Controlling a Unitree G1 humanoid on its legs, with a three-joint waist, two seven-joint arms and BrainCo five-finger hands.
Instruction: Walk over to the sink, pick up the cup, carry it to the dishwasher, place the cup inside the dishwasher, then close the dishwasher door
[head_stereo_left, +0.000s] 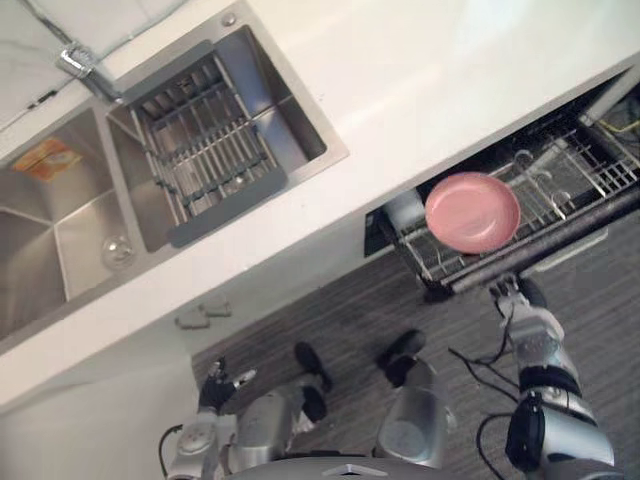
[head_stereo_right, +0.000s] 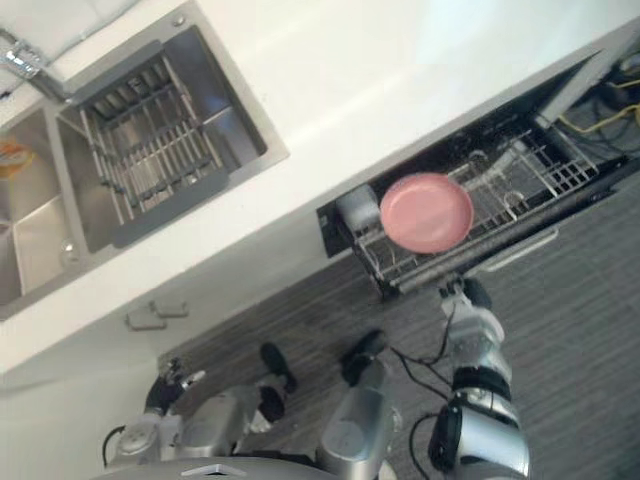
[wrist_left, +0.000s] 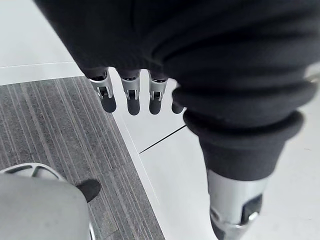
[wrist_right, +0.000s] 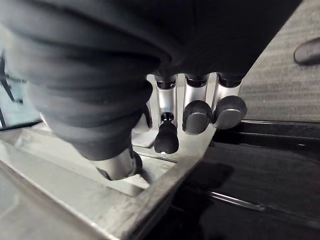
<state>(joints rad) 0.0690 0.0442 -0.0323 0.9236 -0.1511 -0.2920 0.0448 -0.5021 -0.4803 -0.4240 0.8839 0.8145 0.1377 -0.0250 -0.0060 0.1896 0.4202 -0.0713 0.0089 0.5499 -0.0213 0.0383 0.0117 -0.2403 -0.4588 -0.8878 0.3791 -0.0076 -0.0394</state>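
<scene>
Right wrist view: right hand (wrist_right: 196, 115) at dishwasher door (head_stereo_left: 480, 275) edge, fingers straight — cup (head_stereo_left: 405, 212) racked, out of view; left hand (head_stereo_left: 214, 388) slack, empty.

White countertop (head_stereo_left: 450, 90) seen running diagonally across scene. Below it, white cabinet fronts (head_stereo_left: 270, 285), fitted with small grey handles (head_stereo_left: 190, 321). Floor (head_stereo_left: 340, 310) laid in dark grey striped planks. Scene evenly lit.

I see a pink plate (head_stereo_left: 472, 211) on the white wire basket (head_stereo_left: 590, 185) of the black-lined dishwasher (head_stereo_left: 540, 250). The surface (head_stereo_left: 420, 90) is plain white. The sink (head_stereo_left: 60, 230) is bare steel with a dark grey drainer (head_stereo_left: 205, 150) (an orange-yellow patch (head_stereo_left: 45, 157) sits in the other basin). The floor (head_stereo_left: 330, 310) is dark grey and finely striped. My left robot hand (wrist_left: 131, 90) is silver, dark-tipped, with a black ribbed cover.
</scene>
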